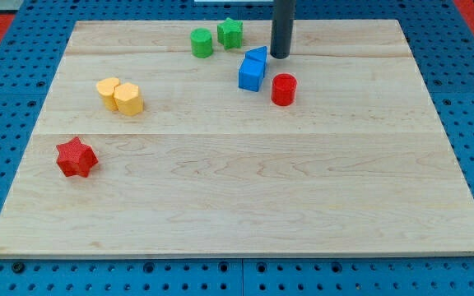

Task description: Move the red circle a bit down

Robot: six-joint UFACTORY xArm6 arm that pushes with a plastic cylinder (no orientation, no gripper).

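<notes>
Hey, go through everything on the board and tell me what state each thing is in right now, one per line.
my tip: on the board, above the red circle, apart from it
red circle: upright, touching nothing
blue blocks: two, pressed together
yellow blocks: two, touching
green circle: upright, alone
green star: near the top edge
red star: alone at left

Red circle (284,89) — upright, short cylinder — near the board's top centre.

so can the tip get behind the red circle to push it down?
Probably yes. My tip sits just above the red circle, gap between them open; the blue blocks lie to the view's left, beside the path.
</notes>
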